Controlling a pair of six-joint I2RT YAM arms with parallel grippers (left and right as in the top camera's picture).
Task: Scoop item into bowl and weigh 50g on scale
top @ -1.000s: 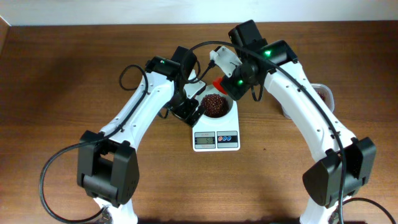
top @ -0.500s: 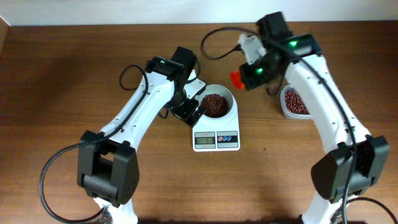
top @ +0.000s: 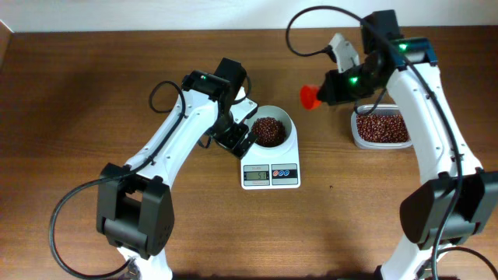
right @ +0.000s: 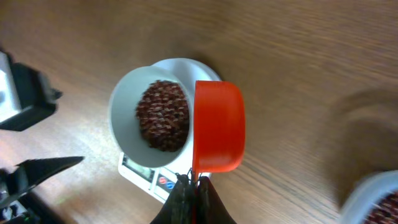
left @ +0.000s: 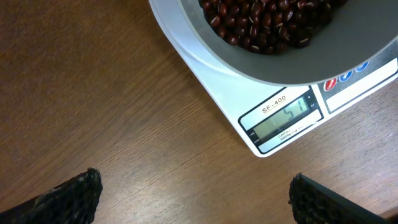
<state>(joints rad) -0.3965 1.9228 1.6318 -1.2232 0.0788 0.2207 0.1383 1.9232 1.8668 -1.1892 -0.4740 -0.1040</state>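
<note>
The white bowl (top: 282,118) sits on the white scale (top: 271,176) and holds a heap of dark reddish-brown beans (top: 268,131). It also shows in the right wrist view (right: 124,112) and in the left wrist view (left: 280,68), above the scale's display (left: 283,121). My right gripper (top: 336,87) is shut on the handle of an orange-red scoop (top: 310,96) and holds it in the air between the bowl and the tub; the scoop (right: 217,124) looks empty. My left gripper (top: 237,140) is open and empty beside the scale's left side, fingertips (left: 193,199) wide apart over bare wood.
A clear plastic tub (top: 381,128) of the same beans stands at the right, under my right arm. Its blurred edge shows at the lower right of the right wrist view (right: 373,199). The rest is brown wooden table.
My right gripper has carried the scoop from over the bowl away to the right, towards the tub. The left arm has not moved.
</note>
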